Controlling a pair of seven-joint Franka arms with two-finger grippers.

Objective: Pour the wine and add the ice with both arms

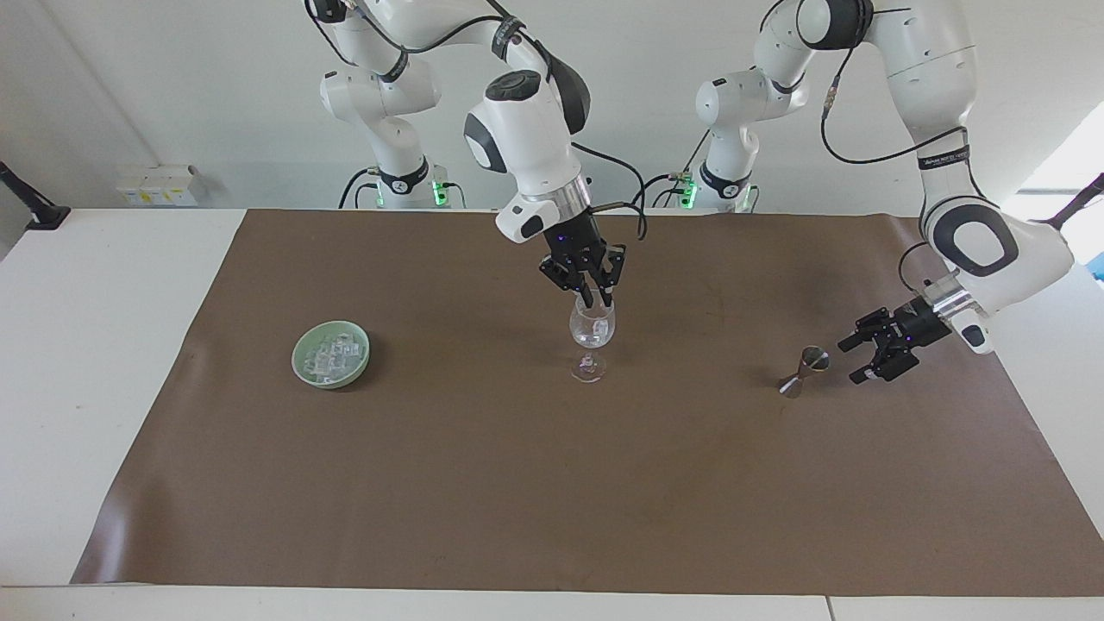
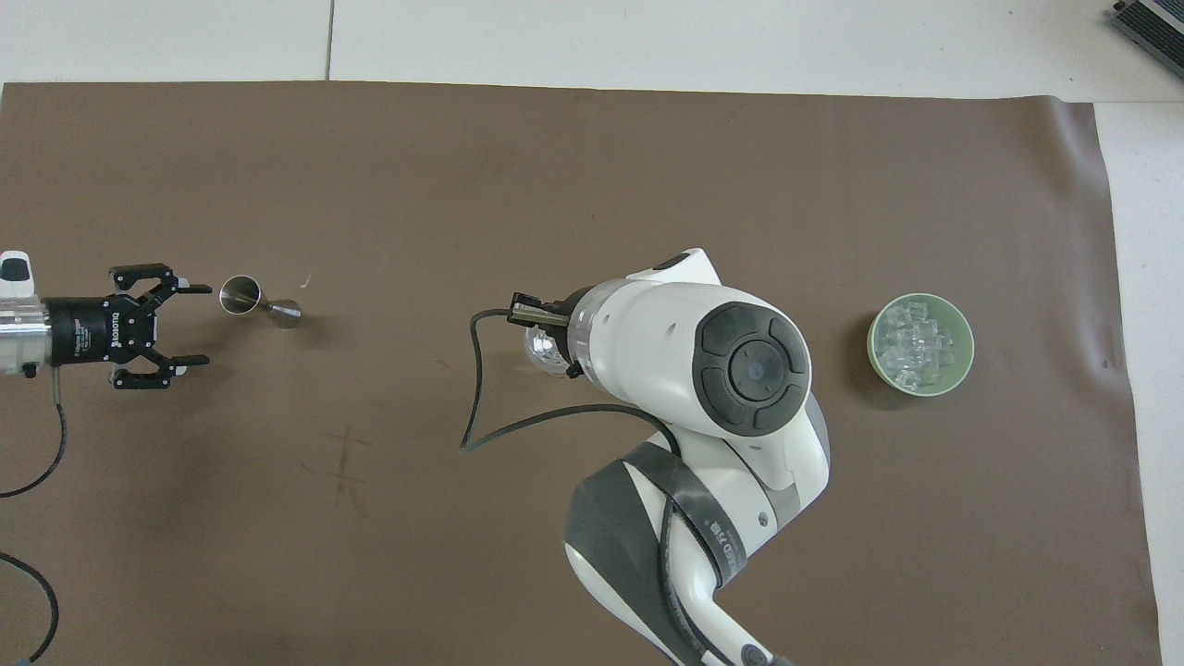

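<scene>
1. Right gripper (image 1: 597,301) hangs at the rim of the wine glass (image 1: 592,332), mid-mat; whether its fingers grip anything, cannot tell.
2. Left gripper (image 1: 868,357) spread wide, empty, just beside the metal jigger (image 1: 804,369).
3. Ice (image 1: 331,357) sits in the green bowl (image 1: 304,345), toward the right arm's end.

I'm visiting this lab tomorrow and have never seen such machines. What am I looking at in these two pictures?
Two white robot arms work at a table with a brown mat. One picture faces them; the other looks down from above. The right gripper hangs over a wine glass at the mat's middle. The left gripper, open and empty, sits beside a small metal measuring cup. A green bowl holds the ice toward the right arm's end.
</scene>
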